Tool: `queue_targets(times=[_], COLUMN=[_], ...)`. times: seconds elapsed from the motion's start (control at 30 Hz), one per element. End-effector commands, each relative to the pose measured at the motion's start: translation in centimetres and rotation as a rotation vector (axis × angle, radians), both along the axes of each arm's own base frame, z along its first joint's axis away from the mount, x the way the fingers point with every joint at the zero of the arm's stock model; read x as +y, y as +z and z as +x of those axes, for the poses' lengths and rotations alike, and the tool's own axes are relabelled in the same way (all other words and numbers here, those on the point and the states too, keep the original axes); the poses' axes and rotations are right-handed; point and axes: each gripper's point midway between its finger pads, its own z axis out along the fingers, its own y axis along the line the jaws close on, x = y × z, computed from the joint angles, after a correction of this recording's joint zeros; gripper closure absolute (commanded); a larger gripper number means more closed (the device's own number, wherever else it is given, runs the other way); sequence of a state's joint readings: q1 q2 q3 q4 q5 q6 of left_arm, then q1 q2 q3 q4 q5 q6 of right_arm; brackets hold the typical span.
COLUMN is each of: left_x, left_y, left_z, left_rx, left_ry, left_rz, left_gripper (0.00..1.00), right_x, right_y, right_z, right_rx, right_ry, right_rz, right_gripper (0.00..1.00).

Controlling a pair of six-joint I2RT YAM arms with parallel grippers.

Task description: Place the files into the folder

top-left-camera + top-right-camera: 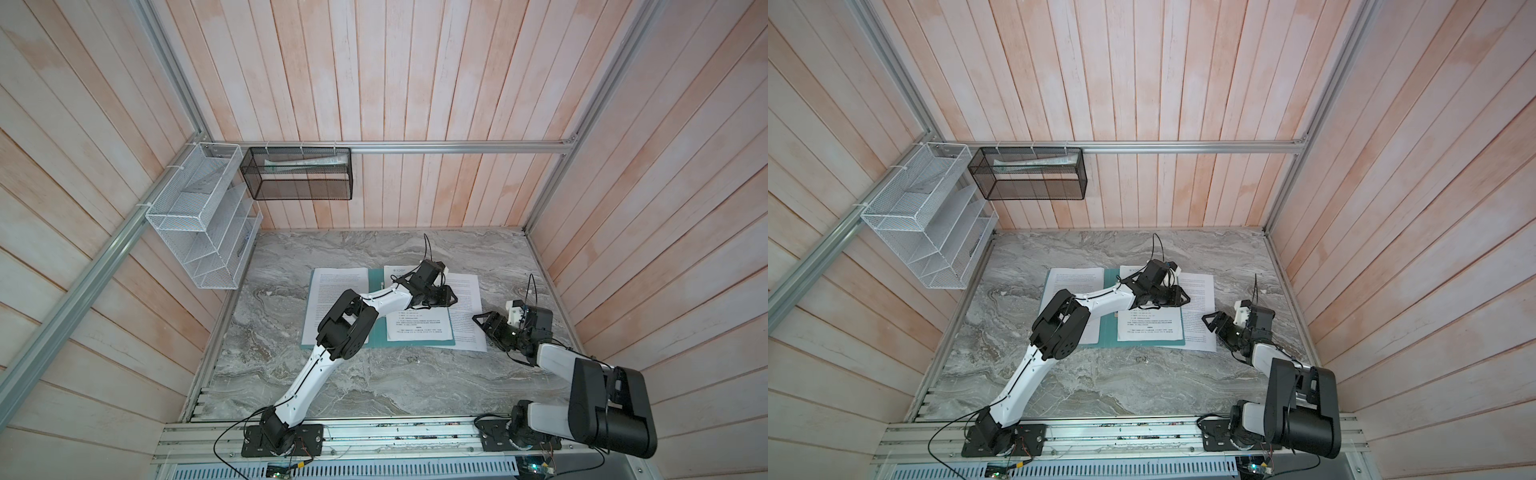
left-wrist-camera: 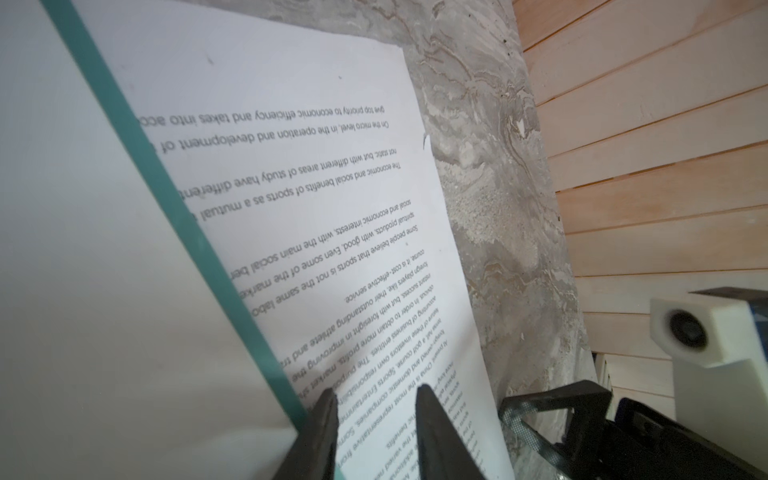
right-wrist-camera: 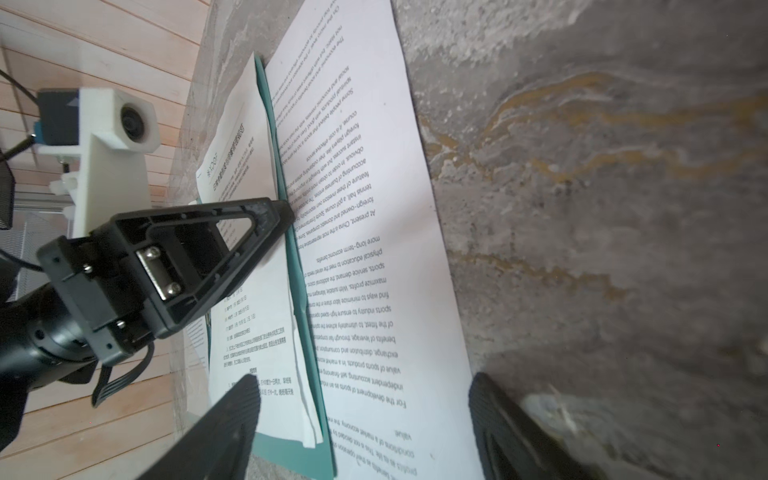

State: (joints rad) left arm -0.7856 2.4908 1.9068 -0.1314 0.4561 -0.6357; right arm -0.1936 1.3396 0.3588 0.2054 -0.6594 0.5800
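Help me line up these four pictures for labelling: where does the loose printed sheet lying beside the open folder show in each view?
Top views: the loose sheet lies right of centre, partly under the folder's right edge.
Left wrist: it runs up the middle, beyond the fingertips.
Right wrist: it fills the centre.
Shared landmark: the teal folder edge bordering the sheet.

In both top views the left arm (image 1: pixel 374 303) hides the middle of the folder (image 1: pixel 376 336) and parts of the files (image 1: pixel 338 291); their print is too small to read. In the left wrist view the left gripper (image 2: pixel 376 395) is cut off by the bottom edge, and near text blurs. In the right wrist view the right gripper (image 3: pixel 365 386) runs off the bottom edge.
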Motion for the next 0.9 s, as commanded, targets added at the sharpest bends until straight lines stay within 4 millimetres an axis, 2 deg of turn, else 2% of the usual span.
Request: queue_targets(times=[0.0,0.17,0.37,0.57,0.87], left_x=[0.2,0.9,1.1,1.1,1.2], left_y=[-2.9,-4.4,-4.9,-5.0,-5.5], left_z=[-1.0,-1.3,-1.7,-1.7,-2.0], left_rx=[0.042,0.067,0.083,0.082,0.101], left_ry=[-0.024,-0.015,-0.016,-0.016,-0.019], left_rz=[0.034,0.068,0.062,0.061,0.055], left_gripper=[0.66,0.68,0.68,0.68,0.68], right_x=[0.5,1.1,2.5,3.5,3.9], right_y=[-3.5,-2.5,0.5,1.0,3.8], right_z=[-2.9,-2.4,-1.3,-0.8,1.5], right_rx=[0.167,0.135,0.027,-0.001,-0.099], right_ry=[-0.002,0.028,0.105,0.134,0.154], right_rz=[0.04,0.072,0.165,0.254,0.26], right_gripper=[0.18,0.19,0.2,0.22,0.22])
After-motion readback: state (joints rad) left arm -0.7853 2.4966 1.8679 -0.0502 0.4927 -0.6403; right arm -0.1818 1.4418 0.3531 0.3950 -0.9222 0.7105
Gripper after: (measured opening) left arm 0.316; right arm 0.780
